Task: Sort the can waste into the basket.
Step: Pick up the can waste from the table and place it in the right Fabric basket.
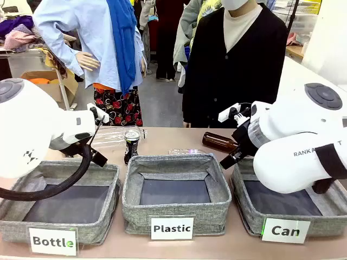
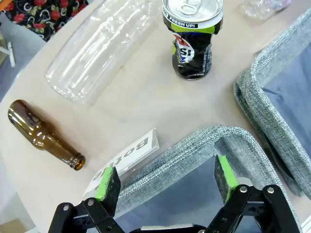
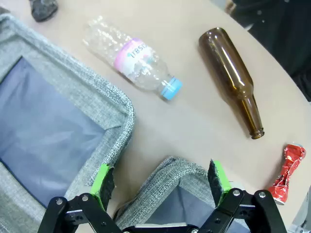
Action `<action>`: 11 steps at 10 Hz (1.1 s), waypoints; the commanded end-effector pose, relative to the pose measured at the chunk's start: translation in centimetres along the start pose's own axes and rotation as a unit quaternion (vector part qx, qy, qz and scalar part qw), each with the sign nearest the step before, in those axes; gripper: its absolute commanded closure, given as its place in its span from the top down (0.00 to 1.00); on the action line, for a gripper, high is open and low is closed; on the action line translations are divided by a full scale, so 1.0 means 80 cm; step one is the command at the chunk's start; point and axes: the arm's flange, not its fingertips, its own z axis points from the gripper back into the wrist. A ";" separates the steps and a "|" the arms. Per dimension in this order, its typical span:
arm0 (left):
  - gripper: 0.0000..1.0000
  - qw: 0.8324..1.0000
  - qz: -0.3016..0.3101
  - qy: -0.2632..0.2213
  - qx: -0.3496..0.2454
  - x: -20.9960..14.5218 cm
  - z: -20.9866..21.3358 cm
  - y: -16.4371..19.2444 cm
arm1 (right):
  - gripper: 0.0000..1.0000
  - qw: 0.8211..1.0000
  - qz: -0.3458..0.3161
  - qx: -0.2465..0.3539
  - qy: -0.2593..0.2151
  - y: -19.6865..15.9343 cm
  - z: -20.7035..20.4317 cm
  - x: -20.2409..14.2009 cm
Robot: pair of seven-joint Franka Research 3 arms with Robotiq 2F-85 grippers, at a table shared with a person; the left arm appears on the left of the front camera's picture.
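left end effector (image 2: 166, 172): jaws spread wide, nothing between the green pads. It hangs over a corner of the Bottle bin (image 2: 194, 141).
right end effector (image 3: 159, 174): also wide open and empty. It hangs over the rim of the Can basket (image 1: 249, 216), so we judge a drop there would be a short move.
black can (image 2: 193, 41): upright on the worktop (image 2: 146, 97), straight ahead of the left end effector, past the bin rim. Body dented, top up, not in the basket.
red can (image 3: 287, 172): crushed and lying flat on the worktop, off to the right end effector's right-hand finger side in its wrist view, outside the basket.
why laid so: we read the cans as mixed among the bottles beyond the bins to force a pick by type.
clutter, left: large clear bottle (image 2: 102, 43) lies beside the black can; brown bottle (image 2: 41, 133) is farther off to the side.
clutter, right: second brown bottle (image 3: 233, 73) and small clear bottle (image 3: 131, 56) lie ahead, apart from the red can.
progress: we judge nothing is sorted. The basket floor that we can see is bare.
next: the red can sits closest to the right end effector, so probably a top-down pinch. The black can is across the Plastic bin (image 1: 176, 208) from the basket.
risk: crumpled metal may slip, and the upright can tips if nudged.
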 end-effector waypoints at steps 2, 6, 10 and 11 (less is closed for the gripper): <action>1.00 1.000 0.000 0.000 0.000 0.000 0.000 0.000 | 1.00 1.000 0.000 0.000 0.000 0.000 0.000 0.000; 1.00 1.000 0.000 0.000 0.000 0.000 0.000 0.000 | 1.00 1.000 0.000 0.000 0.000 0.000 0.000 0.000; 1.00 1.000 0.000 0.000 0.000 0.000 0.000 0.000 | 1.00 1.000 0.000 0.000 0.000 0.000 0.000 0.000; 1.00 1.000 0.000 0.000 0.000 0.000 0.000 0.000 | 1.00 1.000 0.000 0.000 0.000 0.000 0.000 0.000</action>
